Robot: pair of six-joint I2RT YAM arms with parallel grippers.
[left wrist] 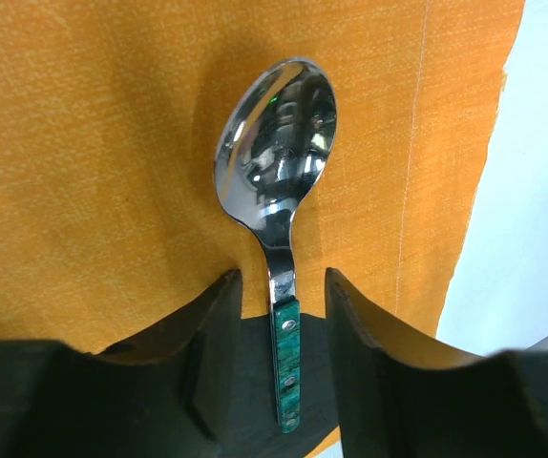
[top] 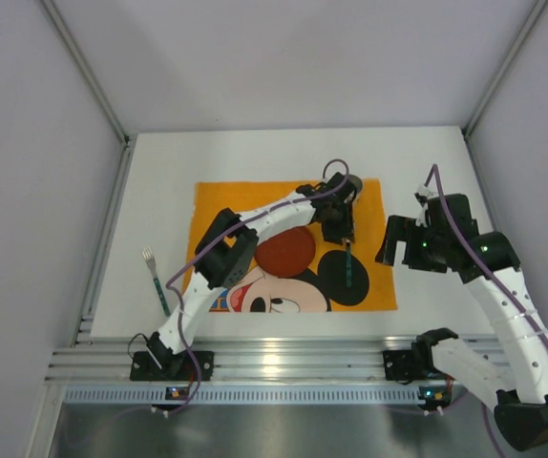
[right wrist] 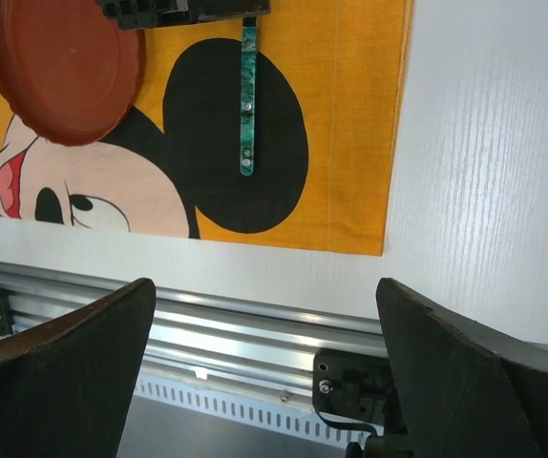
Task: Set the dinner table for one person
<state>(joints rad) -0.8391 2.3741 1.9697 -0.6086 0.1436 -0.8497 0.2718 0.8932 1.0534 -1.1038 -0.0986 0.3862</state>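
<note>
The white dinner table carries an orange mouse-print cloth. A brown-red plate lies on the cloth's middle. A spoon with a green handle lies on the cloth's right part, over the black ear. In the left wrist view the spoon lies flat with its handle between my left gripper's open fingers, a gap on each side. A green-handled fork lies on the table left of the cloth. My right gripper is wide open and empty, hovering right of the cloth.
A ribbed aluminium rail runs along the near table edge, also in the right wrist view. Grey walls enclose the table on three sides. The left arm stretches diagonally over the cloth and part of the plate.
</note>
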